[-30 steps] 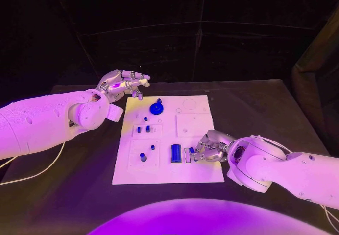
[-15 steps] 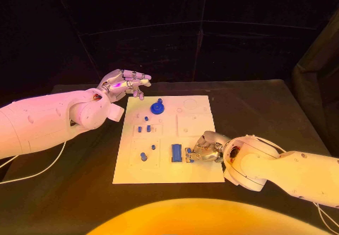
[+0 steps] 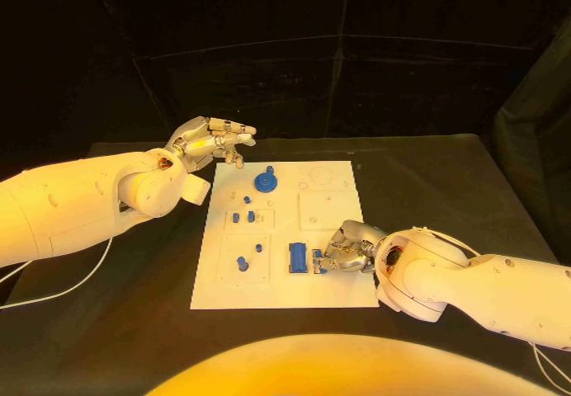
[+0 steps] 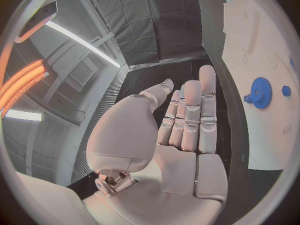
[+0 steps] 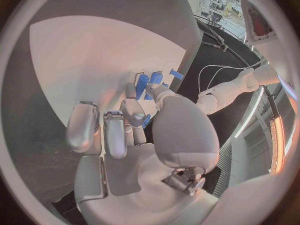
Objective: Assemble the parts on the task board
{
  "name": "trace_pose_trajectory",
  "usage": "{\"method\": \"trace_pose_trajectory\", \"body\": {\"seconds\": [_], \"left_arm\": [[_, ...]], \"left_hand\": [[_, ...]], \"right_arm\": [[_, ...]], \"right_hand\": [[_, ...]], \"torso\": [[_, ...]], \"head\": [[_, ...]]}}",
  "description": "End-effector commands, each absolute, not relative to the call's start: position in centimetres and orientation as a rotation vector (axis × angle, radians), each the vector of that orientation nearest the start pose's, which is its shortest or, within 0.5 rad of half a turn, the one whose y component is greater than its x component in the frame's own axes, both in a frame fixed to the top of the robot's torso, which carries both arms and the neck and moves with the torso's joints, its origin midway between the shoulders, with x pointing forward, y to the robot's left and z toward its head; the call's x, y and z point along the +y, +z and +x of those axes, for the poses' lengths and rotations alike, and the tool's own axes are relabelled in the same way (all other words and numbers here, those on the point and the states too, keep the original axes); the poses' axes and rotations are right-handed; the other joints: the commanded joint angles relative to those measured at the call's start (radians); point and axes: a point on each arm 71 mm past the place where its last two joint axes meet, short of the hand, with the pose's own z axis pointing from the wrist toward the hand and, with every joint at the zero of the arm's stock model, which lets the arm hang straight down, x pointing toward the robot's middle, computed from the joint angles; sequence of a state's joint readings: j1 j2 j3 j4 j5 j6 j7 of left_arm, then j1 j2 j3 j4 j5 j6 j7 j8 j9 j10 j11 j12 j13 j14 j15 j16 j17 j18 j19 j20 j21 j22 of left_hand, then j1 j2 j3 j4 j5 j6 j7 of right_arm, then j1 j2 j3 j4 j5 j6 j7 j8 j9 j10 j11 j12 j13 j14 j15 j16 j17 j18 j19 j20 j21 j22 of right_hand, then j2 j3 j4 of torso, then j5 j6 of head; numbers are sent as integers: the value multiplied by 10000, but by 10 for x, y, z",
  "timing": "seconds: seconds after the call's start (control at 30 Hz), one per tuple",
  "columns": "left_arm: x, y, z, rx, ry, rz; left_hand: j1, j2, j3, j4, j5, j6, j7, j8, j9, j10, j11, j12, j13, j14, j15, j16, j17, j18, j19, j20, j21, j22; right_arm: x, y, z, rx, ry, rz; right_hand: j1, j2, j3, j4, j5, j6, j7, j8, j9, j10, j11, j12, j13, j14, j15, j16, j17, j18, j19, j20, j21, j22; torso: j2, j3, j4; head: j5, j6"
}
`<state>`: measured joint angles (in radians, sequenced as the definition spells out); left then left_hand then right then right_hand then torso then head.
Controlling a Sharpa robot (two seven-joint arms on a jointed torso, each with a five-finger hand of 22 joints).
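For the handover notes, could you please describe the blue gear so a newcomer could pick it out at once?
Start at the white task board in the middle of the black table. Look to its far end, close to the left hand: the gear stands there. It is the one round, toothed blue part, bigger than the small pegs nearer the robot.

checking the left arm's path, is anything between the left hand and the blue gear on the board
Nothing visible stands between them. The left hand hovers open off the far left corner of the task board; the blue gear sits just inside that corner with a small blue part right against it.
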<state>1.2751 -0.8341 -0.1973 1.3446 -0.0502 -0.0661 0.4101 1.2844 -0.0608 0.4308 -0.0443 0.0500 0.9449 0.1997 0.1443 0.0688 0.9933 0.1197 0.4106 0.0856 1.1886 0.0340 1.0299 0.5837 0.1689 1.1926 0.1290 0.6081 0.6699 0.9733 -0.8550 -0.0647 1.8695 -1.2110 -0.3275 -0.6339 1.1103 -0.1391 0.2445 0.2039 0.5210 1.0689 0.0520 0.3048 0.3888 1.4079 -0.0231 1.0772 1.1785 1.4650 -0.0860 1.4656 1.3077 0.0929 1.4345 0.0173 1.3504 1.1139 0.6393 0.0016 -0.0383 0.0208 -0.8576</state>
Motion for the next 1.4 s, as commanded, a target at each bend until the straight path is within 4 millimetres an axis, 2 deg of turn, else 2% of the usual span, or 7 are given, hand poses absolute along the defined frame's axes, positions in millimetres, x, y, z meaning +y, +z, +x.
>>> {"method": "trace_pose_trajectory", "body": {"seconds": [0.03, 0.2, 0.47, 0.6, 0.93, 1.17, 1.4], "left_arm": [[248, -203, 508, 15800, -15574, -9965], [248, -203, 508, 15809, -15579, -9965], [248, -203, 508, 15822, -15574, -9969], [248, -203, 508, 15826, -15574, -9969], [248, -203, 508, 15843, -15556, -9982], [249, -203, 509, 15837, -15516, -9996], [247, -204, 509, 15863, -15545, -9979]], "left_hand": [[30, -12, -4, -55, 17, -72, 4, 42, -12, -78, 12, 62, 6, -89, -4, 62, -7, 134, 36, 19, -29, -11], [30, -12, -4, -55, 17, -72, 4, 42, -12, -78, 12, 62, 6, -89, -4, 62, -7, 134, 36, 19, -29, -11], [25, -15, -3, -62, 16, -86, 8, 47, -13, -97, 16, 75, 3, -97, -1, 67, -27, 134, 37, 21, -34, -16], [25, -15, -3, -62, 16, -86, 8, 47, -13, -97, 16, 75, 3, -97, -1, 67, -27, 134, 37, 21, -34, -16], [25, -15, -3, -62, 16, -86, 8, 47, -13, -97, 16, 75, 3, -97, -1, 67, -27, 134, 37, 21, -34, -16], [25, -15, -3, -62, 16, -86, 8, 47, -13, -97, 16, 75, 3, -97, -1, 67, -27, 134, 37, 21, -34, -16], [25, -15, -3, -62, 16, -86, 8, 47, -13, -97, 16, 75, 3, -97, -1, 67, -27, 134, 37, 21, -34, -16]], "right_arm": [[-141, -272, 360, 22010, 5790, 2934], [-142, -274, 362, 22078, 5688, 2896], [-141, -274, 362, 22115, 5676, 2851], [-139, -274, 362, 22101, 5739, 2823], [-146, -271, 361, 21821, 6097, 2525], [-151, -270, 358, 22018, 6306, 1898], [-151, -272, 359, 22136, 6137, 1657]], "right_hand": [[-167, 22, -118, 21, 9, 87, 15, 21, 13, 31, -13, 32, -1, 759, -55, 34, 1131, -98, 72, -31, 61, -4], [-432, -2, -516, 141, -227, 86, 25, -7, 36, 34, -1, 20, 10, 752, -47, 18, 1111, -97, 63, -32, 49, -20], [-571, 123, -1390, 274, -1579, 68, 14, -71, 99, 14, -2, -22, 32, 741, -47, -21, 1069, -83, 34, -28, 1, -82], [-581, 193, -1738, 360, -1970, 65, 12, -92, 128, 10, -1, -29, 49, 739, -46, -31, 1061, -81, 29, -27, -9, -88], [-61, 291, -2090, 115, -2081, 41, 22, -127, 175, -16, 5, -72, 54, 736, -43, -50, 1044, -73, 9, -25, -43, -131], [457, 357, -2444, -265, -2799, 4, 50, -171, 211, -59, 31, -136, 41, 730, -21, -75, 1020, -67, -14, -4, -76, -162], [708, 521, -2487, -431, -2926, 12, 56, -183, 225, -58, 32, -134, 55, 730, -19, -81, 1017, -71, -9, 0, -68, -135]], "torso": [[-5, -5, 6], [5, -4, 8], [4, -3, 3], [1, 0, 0], [-8, 9, -9], [-14, 6, -19], [-6, 7, 11]], "head": [[-18, 8], [-13, 3], [10, -5], [9, -6], [13, 9], [5, 39], [-29, 71]]}}
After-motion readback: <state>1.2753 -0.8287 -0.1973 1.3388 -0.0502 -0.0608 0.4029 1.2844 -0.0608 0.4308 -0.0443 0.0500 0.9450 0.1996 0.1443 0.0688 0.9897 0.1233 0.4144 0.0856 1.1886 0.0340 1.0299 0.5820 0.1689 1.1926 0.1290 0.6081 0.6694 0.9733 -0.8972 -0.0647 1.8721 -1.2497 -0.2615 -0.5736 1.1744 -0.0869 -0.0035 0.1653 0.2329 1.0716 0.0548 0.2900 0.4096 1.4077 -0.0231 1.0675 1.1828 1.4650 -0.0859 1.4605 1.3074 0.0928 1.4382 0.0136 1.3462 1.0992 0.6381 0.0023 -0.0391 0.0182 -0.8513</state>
